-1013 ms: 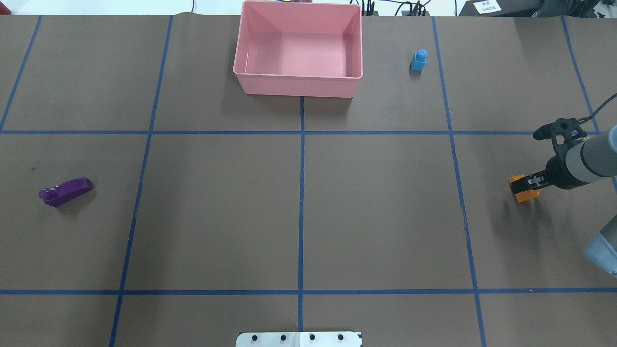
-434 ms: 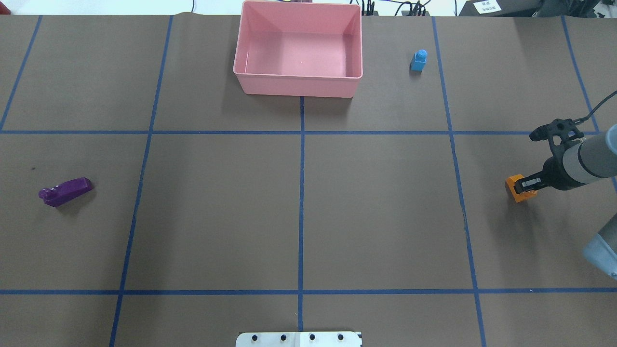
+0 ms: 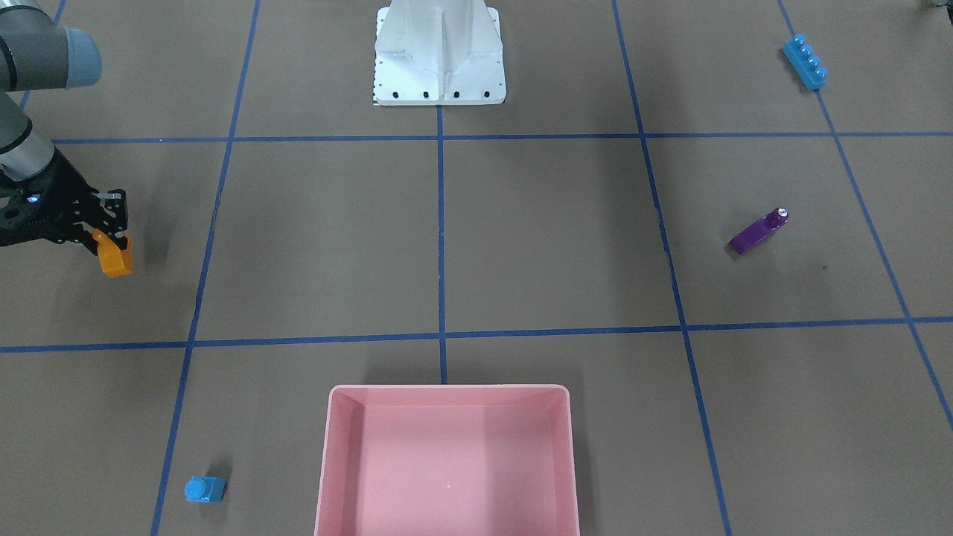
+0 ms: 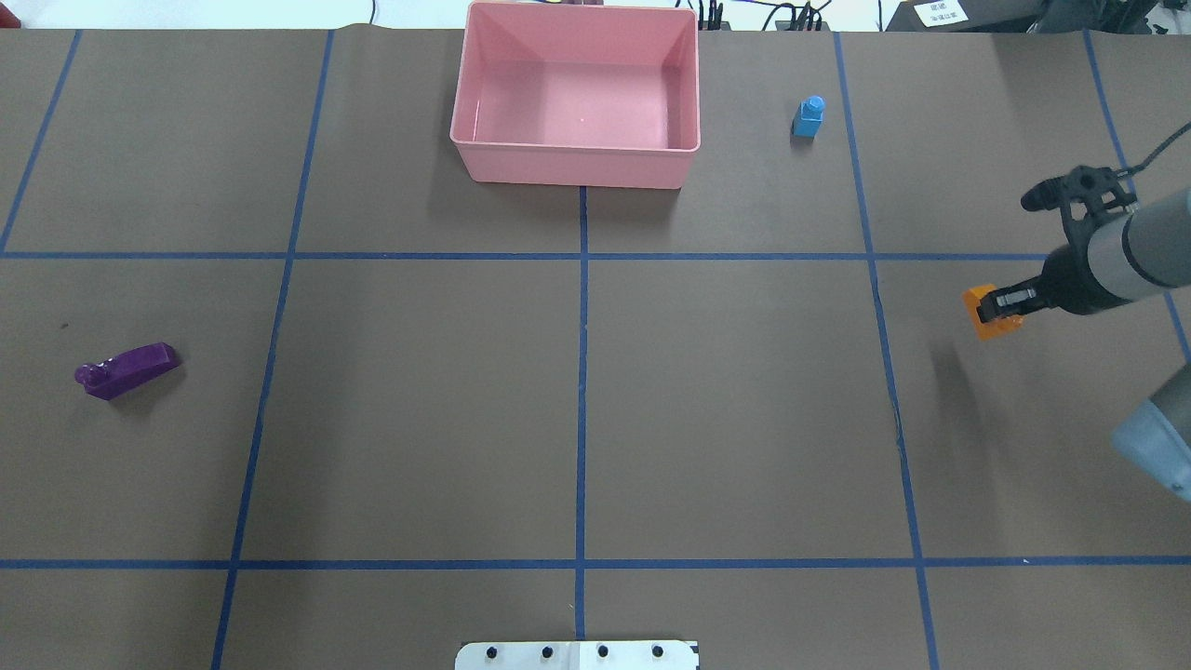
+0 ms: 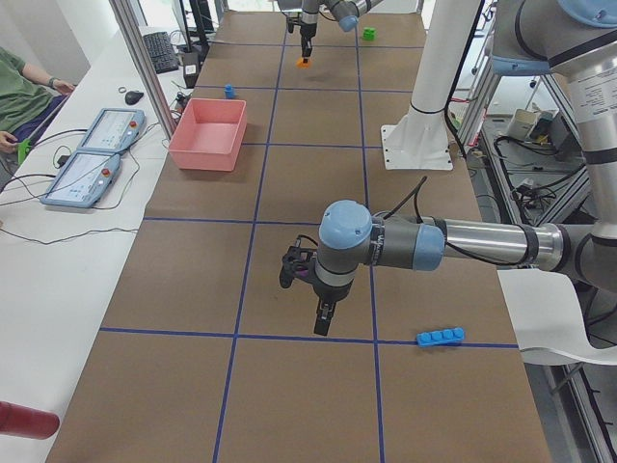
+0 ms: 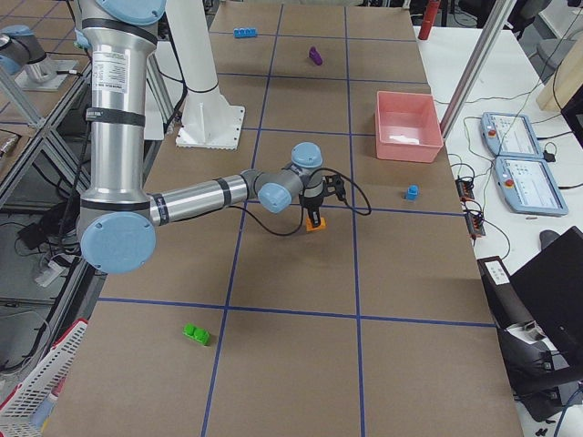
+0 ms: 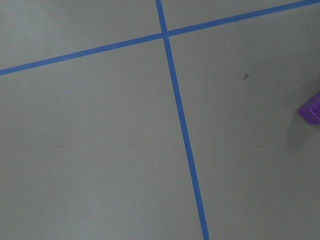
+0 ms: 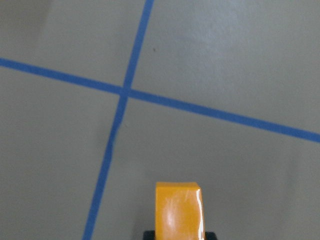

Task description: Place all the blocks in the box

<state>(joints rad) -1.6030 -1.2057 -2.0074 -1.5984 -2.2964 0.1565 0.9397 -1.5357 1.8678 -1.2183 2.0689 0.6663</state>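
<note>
- The right claw [image 4: 1003, 302] is clamped on the orange block [image 4: 979, 314], one finger on each side. It holds the block clear of the tabletop [image 4: 726, 419], and the block's shadow falls apart from it on the brown surface.
- In the right wrist view the orange block [image 8: 177, 207] juts out from between the fingers, below a crossing of blue tape lines.
- The pink box [image 4: 577, 169] sits at the far middle of the tabletop, well apart from the held block.
- The small blue one-stud block [image 4: 808, 118] stands near the box, on the robot's right of it.
- The purple block [image 4: 127, 369] lies on its side, far out on the robot's left.
- The long blue four-stud block [image 3: 805, 62] lies near the tabletop edge on the robot's left, near the left claw [image 5: 321, 326]. I cannot tell whether that claw is open or closed.
- The green block [image 6: 195, 334] lies on the robot's right, near that end of the tabletop.
</note>
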